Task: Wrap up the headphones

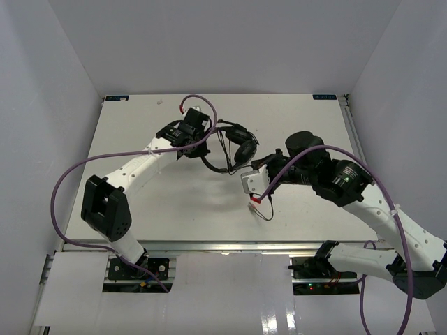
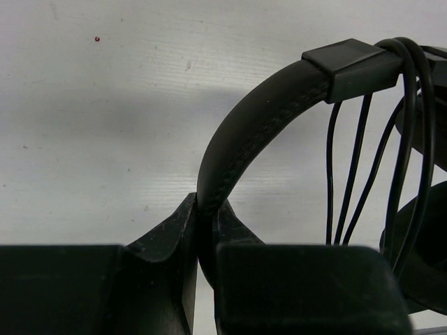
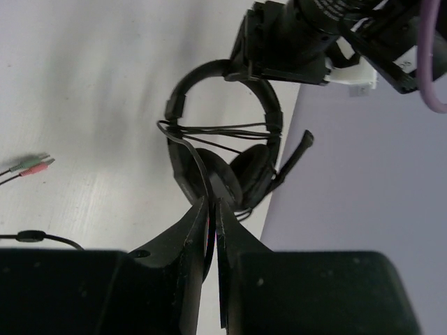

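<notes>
The black headphones hang just above the table's middle, ear cups together and a short mic boom sticking out. My left gripper is shut on the arched headband, which runs down between its fingers. Several turns of thin dark cord cross the band. My right gripper sits just below the cups, its jaws nearly closed with the cord pinched in the slit. The loose cord end hangs in the air with its green and pink plugs and an inline control.
Thick purple robot cables loop off both arms, one over the right arm. White walls close the table on three sides. The loose cord tail hangs in front of the right gripper.
</notes>
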You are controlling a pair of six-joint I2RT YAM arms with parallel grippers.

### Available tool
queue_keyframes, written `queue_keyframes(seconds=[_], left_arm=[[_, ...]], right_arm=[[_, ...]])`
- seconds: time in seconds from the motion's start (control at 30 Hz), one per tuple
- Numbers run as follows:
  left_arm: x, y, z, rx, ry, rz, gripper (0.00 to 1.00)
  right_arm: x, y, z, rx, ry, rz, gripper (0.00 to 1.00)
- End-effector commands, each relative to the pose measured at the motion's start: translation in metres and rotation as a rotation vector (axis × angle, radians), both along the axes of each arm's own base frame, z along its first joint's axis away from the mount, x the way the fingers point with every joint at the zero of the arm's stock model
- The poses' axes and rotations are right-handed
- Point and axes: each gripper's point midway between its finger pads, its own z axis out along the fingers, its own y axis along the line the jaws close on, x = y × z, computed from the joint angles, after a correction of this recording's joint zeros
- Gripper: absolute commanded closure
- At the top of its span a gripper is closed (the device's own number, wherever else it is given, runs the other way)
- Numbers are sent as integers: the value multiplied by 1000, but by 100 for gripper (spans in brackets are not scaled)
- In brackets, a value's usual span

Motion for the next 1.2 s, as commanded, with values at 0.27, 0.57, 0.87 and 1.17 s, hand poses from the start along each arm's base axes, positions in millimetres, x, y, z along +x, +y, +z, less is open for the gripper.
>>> queue_keyframes(seconds=[0.27,0.57,0.87,1.17], left_arm=[[-39,-38,11,34,-36,-282,100],[-78,-49,-1,61,-22,-450,100],[-92,-30,-9,121,-35,-506,100],[-107,-24,-24,157,4,-571,100]], right_arm=[[50,9,50,135,-251,-154,87],[63,-1,38,81,-354,-199,87],[63,-11,30,59,-366,-214,87],[67,2,40,74,-359,-190,86]])
